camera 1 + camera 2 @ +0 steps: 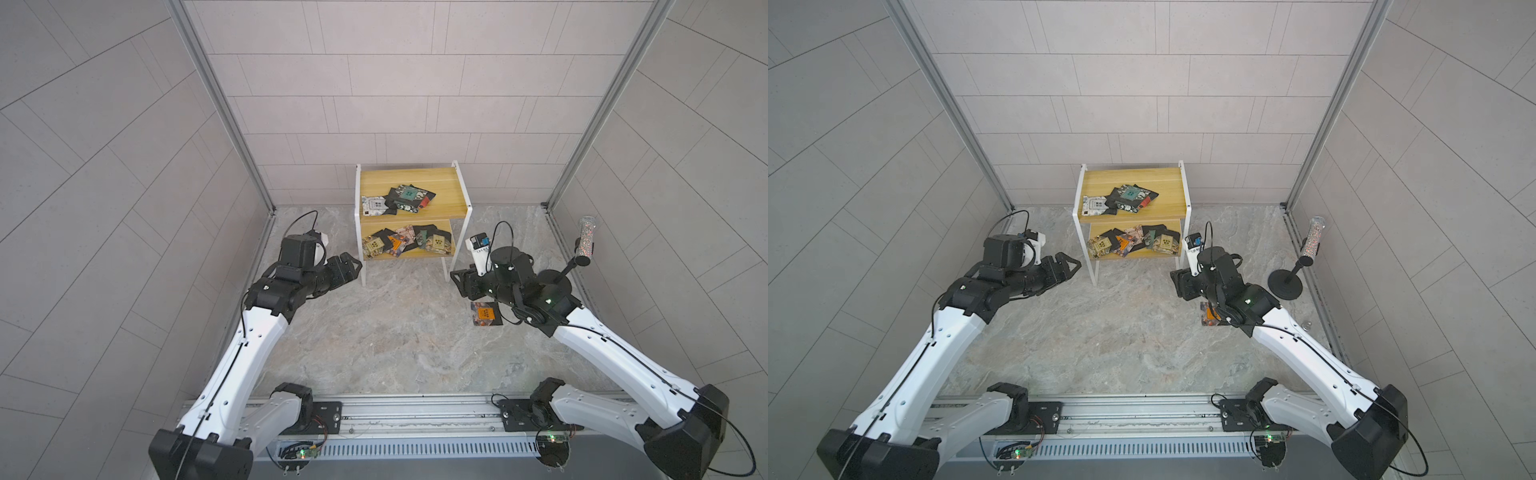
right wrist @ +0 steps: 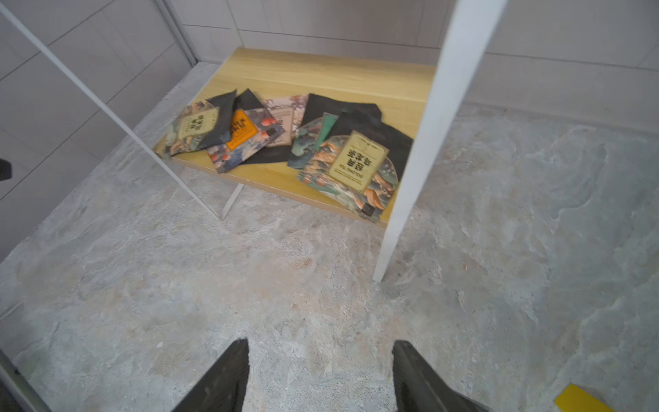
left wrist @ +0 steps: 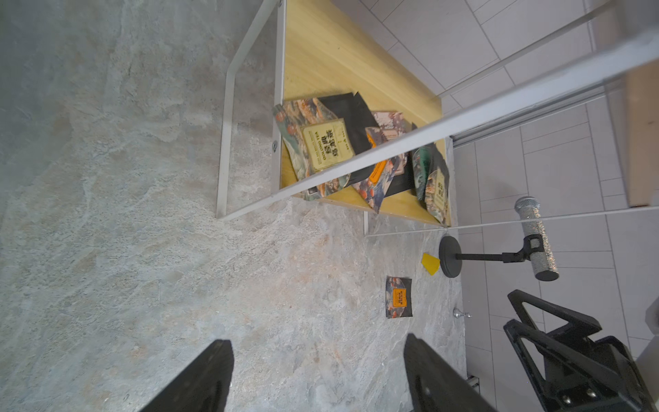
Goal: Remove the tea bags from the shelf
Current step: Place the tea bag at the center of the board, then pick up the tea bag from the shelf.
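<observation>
Beneath right arm (image 1: pixel 1308 345), half-hidden tea bag (image 1: pixel 1206 318)

Two-tier shelf (image 1: pixel 441 186) of yellowish wooden boards on a thin white frame carries black-edged patterned tea bags (image 1: pixel 405 243) on both tiers; one orange-labelled tea bag (image 1: pixel 484 314) lies on the grey stone-look table (image 1: pixel 390 336) near the right gripper (image 1: pixel 457 282).

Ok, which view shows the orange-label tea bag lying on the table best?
The left wrist view: the tea bag lies there whole and uncovered, flat on the table, its orange label plain. In both top views the right arm hides part of it. The right wrist view does not show it.
</observation>
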